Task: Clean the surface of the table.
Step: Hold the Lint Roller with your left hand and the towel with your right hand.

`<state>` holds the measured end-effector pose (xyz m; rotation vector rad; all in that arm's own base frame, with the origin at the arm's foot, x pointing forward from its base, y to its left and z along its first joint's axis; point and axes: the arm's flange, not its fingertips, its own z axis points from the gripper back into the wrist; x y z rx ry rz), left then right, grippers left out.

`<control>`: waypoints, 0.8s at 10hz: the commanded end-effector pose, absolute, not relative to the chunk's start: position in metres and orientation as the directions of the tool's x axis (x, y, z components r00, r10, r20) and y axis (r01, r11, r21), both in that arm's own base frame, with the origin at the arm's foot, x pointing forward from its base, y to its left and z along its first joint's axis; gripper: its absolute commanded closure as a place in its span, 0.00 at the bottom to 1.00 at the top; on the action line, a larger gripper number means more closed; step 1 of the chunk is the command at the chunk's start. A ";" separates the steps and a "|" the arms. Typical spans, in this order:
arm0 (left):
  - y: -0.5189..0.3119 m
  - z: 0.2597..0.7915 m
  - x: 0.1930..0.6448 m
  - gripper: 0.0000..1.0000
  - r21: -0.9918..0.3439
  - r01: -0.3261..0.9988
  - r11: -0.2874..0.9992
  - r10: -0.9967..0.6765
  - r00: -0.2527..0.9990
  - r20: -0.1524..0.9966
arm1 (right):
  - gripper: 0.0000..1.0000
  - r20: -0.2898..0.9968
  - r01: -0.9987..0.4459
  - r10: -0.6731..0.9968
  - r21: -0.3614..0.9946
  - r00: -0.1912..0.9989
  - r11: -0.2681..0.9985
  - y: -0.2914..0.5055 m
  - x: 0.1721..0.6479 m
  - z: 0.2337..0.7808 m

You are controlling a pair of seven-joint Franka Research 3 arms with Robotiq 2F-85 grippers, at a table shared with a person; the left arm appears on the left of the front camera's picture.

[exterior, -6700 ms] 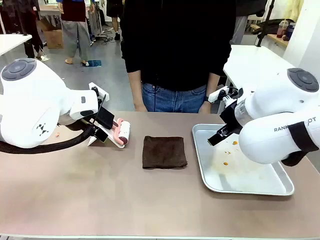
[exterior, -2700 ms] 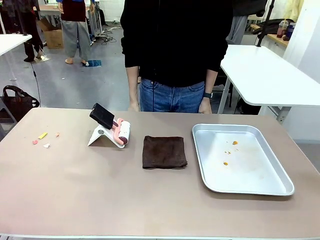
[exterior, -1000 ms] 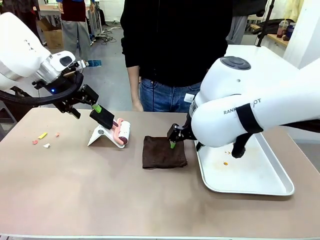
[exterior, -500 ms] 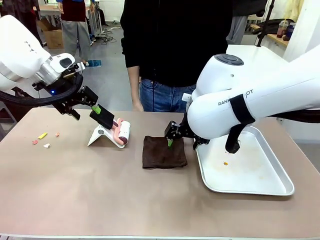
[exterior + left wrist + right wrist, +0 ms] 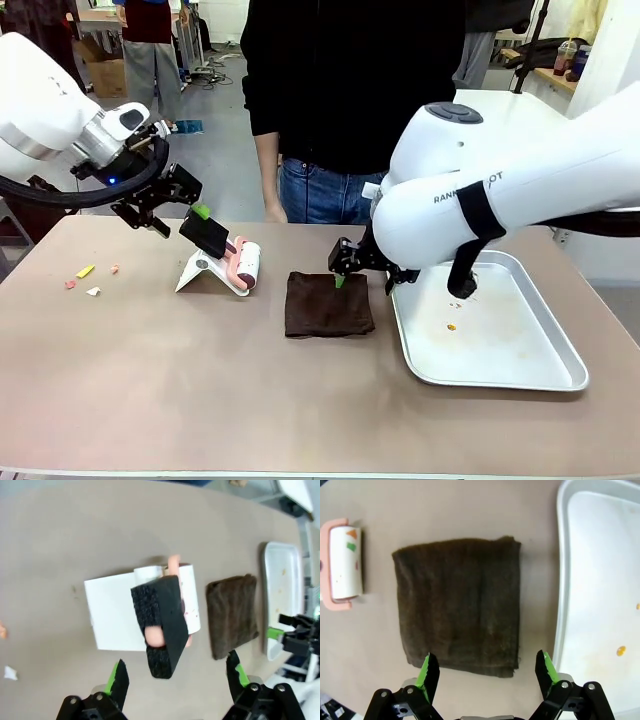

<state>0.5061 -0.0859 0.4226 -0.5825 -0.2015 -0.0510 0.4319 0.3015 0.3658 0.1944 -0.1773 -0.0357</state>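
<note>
Taupe worktop (image 5: 200, 400) filled the lower half of the front view, its pale edge along the bottom of frame.

Far left on it: a few small scraps (image 5: 85, 271), yellow, pink, white and orange, loose and near one another.

Upper left: left gripper (image 5: 178, 220) hung just left of the lint roller (image 5: 245, 265), fingers spread wide, holding nothing. One green pad (image 5: 202, 211) sat right at the top end of the roller's black handle (image 5: 210, 236); touching or not, could not tell. In the left wrist view the handle (image 5: 160, 625) lay lined up between the two fingers of the gripper (image 5: 177, 660). It was tilted up off a white folded stand (image 5: 112, 612), with the pink-framed drum at its far end.

Centre: dark brown cloth (image 5: 328, 303), folded square, lay flat on the worktop, right of the roller and apart from it.

Right of centre: right gripper (image 5: 365, 275) was over the cloth's upper right edge, fingers wide apart and empty. In the right wrist view the cloth (image 5: 457, 602) lay spread beyond the gripper (image 5: 487, 667), the roller at the left edge of frame.

Right: shiny metal tray (image 5: 500, 383) lay just beside the cloth, a narrow strip of worktop between them. A few orange crumbs (image 5: 451, 327) lay inside it.

Top centre: a person (image 5: 350, 100) in a black top and jeans stood at the far edge.
</note>
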 end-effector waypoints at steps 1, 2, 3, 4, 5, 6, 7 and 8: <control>-0.080 0.416 0.520 0.00 -0.621 0.002 0.784 0.117 0.982 0.151 | 0.00 0.143 0.035 -0.060 0.170 0.988 0.985 0.323 0.458 0.365; -0.075 0.411 0.522 0.00 -0.622 -0.018 0.783 0.129 0.982 0.134 | 0.00 0.126 0.040 -0.060 0.157 0.990 0.987 0.329 0.466 0.363; -0.071 0.406 0.523 0.00 -0.624 -0.028 0.781 0.128 0.985 0.115 | 0.00 0.111 0.052 -0.068 0.143 0.992 0.988 0.333 0.476 0.361; -0.070 0.403 0.524 0.00 -0.646 -0.031 0.763 0.126 0.987 0.101 | 0.00 0.090 0.054 -0.066 0.135 0.994 0.989 0.337 0.483 0.359; -0.068 0.398 0.524 0.00 -0.670 -0.030 0.742 0.122 0.988 0.092 | 0.00 0.062 0.056 -0.065 0.130 0.996 0.990 0.341 0.490 0.355; -0.068 0.394 0.524 0.00 -0.687 -0.027 0.727 0.118 0.989 0.085 | 0.00 0.027 0.051 -0.055 0.115 0.998 0.992 0.346 0.499 0.349; -0.069 0.391 0.524 0.00 -0.691 -0.027 0.722 0.114 0.990 0.080 | 0.00 -0.006 0.047 -0.047 0.068 0.999 0.997 0.352 0.506 0.338; -0.070 0.391 0.524 0.00 -0.697 -0.022 0.717 0.108 0.991 0.080 | 0.00 -0.014 0.053 -0.053 0.019 0.999 0.998 0.355 0.507 0.330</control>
